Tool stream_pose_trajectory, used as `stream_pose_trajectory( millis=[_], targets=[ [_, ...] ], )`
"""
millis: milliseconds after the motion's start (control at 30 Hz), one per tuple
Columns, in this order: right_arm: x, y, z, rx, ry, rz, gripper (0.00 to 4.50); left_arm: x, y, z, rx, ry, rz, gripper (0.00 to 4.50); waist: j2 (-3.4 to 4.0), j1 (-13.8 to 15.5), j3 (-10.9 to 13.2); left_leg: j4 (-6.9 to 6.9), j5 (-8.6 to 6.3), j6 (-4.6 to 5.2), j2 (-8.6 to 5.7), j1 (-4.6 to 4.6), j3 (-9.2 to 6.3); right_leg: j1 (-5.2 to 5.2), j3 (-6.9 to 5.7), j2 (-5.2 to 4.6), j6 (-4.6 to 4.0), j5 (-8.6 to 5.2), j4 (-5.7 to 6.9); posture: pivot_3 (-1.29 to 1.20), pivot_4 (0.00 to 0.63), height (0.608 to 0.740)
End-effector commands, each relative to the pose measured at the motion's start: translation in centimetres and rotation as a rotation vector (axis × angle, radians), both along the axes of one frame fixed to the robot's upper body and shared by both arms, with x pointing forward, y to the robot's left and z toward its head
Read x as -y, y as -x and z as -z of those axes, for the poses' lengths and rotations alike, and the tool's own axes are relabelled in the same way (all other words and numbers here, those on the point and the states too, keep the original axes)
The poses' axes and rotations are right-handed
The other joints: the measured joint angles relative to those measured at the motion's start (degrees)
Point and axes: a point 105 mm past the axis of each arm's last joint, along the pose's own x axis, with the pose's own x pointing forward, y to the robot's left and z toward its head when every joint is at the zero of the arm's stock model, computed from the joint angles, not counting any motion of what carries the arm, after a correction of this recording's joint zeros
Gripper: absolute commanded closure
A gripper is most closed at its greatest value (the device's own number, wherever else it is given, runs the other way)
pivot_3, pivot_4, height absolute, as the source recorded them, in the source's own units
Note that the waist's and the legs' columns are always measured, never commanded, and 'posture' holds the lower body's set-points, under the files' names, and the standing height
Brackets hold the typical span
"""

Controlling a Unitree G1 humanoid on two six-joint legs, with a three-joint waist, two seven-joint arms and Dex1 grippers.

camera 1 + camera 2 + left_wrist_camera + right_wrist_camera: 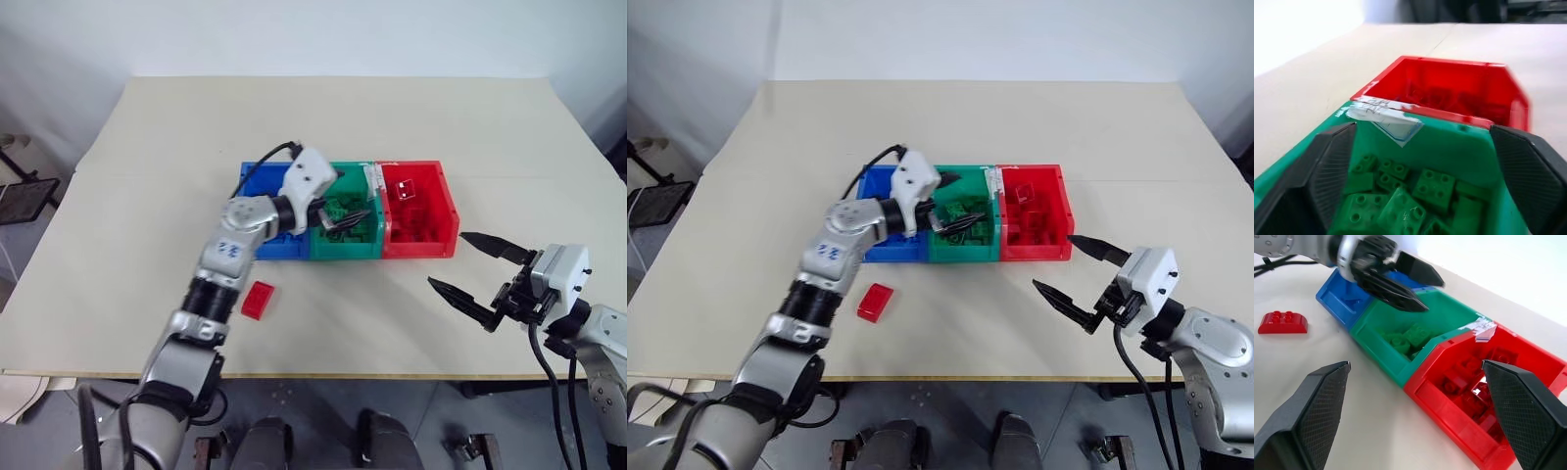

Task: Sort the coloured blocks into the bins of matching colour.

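Here the surface is a broad, pale beige table [147, 176] with a faint seam across it, set against a plain white wall [294, 29]; grey floor shows past the near edge, and a dark metal stand [24, 191] sits off the left side.

Nearest, the right gripper [470, 264] hovers over the bare tabletop, its two black fingers spread wide and holding nothing. The row of three joined open-top plastic bins lies beyond it and to its left, close by. To the near left of the left gripper, a small red studded plastic brick with rounded ends [258, 299] lies alone on the table, apart from the bins.

The left gripper [345, 217] hangs over the green bin [345, 252], fingers open and empty. The blue bin [253, 186] is just to its left, partly behind the wrist, and the red bin [443, 201] just to its right.

The left wrist view looks straight into the green bin and shows a heap of green studded bricks [1400, 196] lying below the fingers. The right wrist view shows red bricks [1469, 387] piled in the red bin, and the red brick on the table well away from the blue bin.

A clear tape label [1386, 115] bridges the rim between the green and red bins; its handwriting cannot be read.
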Motion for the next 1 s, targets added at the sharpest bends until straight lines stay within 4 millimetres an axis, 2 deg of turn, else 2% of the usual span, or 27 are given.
stream_pose_trajectory(
  millis=[33, 133, 200, 300, 333, 433, 500, 567, 700, 867, 967, 1000],
  targets=[
    [-0.6, -0.3, -0.5, 0.019, 0.033, -0.069, 0.00, -3.6, 2.0, -0.9, 0.076, -0.010, 0.026, 0.03, 0.00, -0.3, 0.0, -0.01, 0.00, 0.00, 0.00, 0.01, 0.00, 0.00, 0.00, 0.00, 0.00, 0.00, 0.00, 0.00, 0.150, 0.740],
    [-1.5, -0.6, -0.1, 0.003, 0.079, -0.153, 0.00, -8.2, 5.0, -0.2, 0.153, -0.068, 0.061, 0.03, 0.02, -1.2, 0.0, -0.05, 0.00, 0.00, 0.04, 0.05, 0.00, -0.02, 0.00, 0.01, 0.00, 0.00, 0.02, 0.00, 0.150, 0.740],
    [-2.0, -0.9, 0.2, -0.001, 0.102, -0.194, 0.00, -11.1, 6.1, 0.7, 0.191, -0.110, 0.019, 0.03, 0.01, -1.4, 0.0, -0.05, -0.01, -0.02, 0.07, 0.05, -0.04, -0.02, -0.02, 0.00, 0.00, 0.00, 0.02, 0.00, 0.150, 0.740],
    [-3.1, -1.1, 0.7, -0.014, 0.126, -0.270, 0.00, -15.5, 7.8, 2.8, 0.036, -0.143, -0.086, 0.03, 0.00, -1.2, 0.0, -0.01, -0.02, -0.01, 0.06, 0.03, -0.07, 0.02, -0.02, 0.00, 0.00, 0.00, -0.01, 0.00, 0.150, 0.740],
    [-3.4, -1.0, 1.0, -0.020, 0.136, -0.297, 0.00, -16.5, 8.5, 3.1, -0.005, -0.134, -0.111, 0.03, -0.01, -1.2, 0.0, 0.00, -0.02, -0.01, 0.06, 0.03, -0.07, 0.03, -0.02, 0.00, 0.00, 0.00, -0.02, 0.00, 0.150, 0.740],
    [-3.7, -1.1, 1.3, -0.027, 0.164, -0.344, 0.00, -17.8, 9.7, 3.2, -0.032, -0.124, -0.157, 0.03, -0.02, -0.3, 0.0, 0.02, -0.04, 0.00, 0.07, 0.03, -0.11, 0.03, -0.02, 0.00, 0.00, 0.00, 0.01, 0.00, 0.150, 0.740],
    [-4.5, -1.2, 1.1, -0.019, 0.190, -0.407, 0.00, -20.4, 11.0, 3.8, -0.055, -0.143, -0.262, 0.03, -0.03, -0.2, 0.0, 0.08, -0.04, 0.00, 0.07, 0.01, -0.11, 0.06, -0.01, 0.00, 0.00, 0.00, -0.02, 0.00, 0.150, 0.740],
    [-5.4, -1.2, 1.3, -0.018, 0.216, -0.469, 0.00, -22.1, 11.9, 4.5, -0.075, -0.168, -0.343, 0.03, -0.02, -0.7, 0.0, 0.05, -0.05, -0.01, 0.09, 0.04, -0.04, 0.03, 0.03, 0.00, 0.00, 0.00, -0.02, 0.00, 0.150, 0.740],
    [-5.6, -1.5, 1.3, -0.022, 0.217, -0.486, 0.00, -21.8, 12.6, 4.7, -0.100, -0.195, -0.342, 0.03, -0.02, -0.2, 0.0, -0.03, -0.09, -0.07, 0.15, 0.12, -0.04, 0.03, -0.03, 0.04, -0.02, -0.01, 0.04, 0.00, 0.150, 0.740],
    [-4.4, -2.0, 1.6, -0.045, 0.222, -0.451, 0.00, -16.8, 15.7, 6.8, -0.330, -0.272, -0.183, 0.03, -0.08, -0.1, 0.0, 0.07, -0.19, -0.04, 0.15, 0.06, -0.03, 0.03, 0.00, 0.03, -0.01, -0.01, 0.01, 0.00, 0.150, 0.740],
    [-4.0, -1.8, 2.2, -0.063, 0.225, -0.438, 0.00, -14.8, 16.0, 8.2, -0.488, -0.239, -0.230, 0.03, -0.05, -0.2, 0.0, 0.02, -0.21, -0.07, 0.19, 0.08, -0.01, 0.00, 0.00, 0.04, -0.02, -0.01, 0.03, 0.00, 0.150, 0.740],
    [-3.9, -1.8, 2.2, -0.067, 0.223, -0.432, 0.00, -13.9, 15.8, 8.3, -0.488, -0.232, -0.241, 0.03, -0.05, -0.1, 0.0, 0.02, -0.21, -0.07, 0.20, 0.09, -0.02, 0.00, 0.00, 0.05, -0.02, -0.01, 0.06, 0.00, 0.150, 0.740]
  ],
)
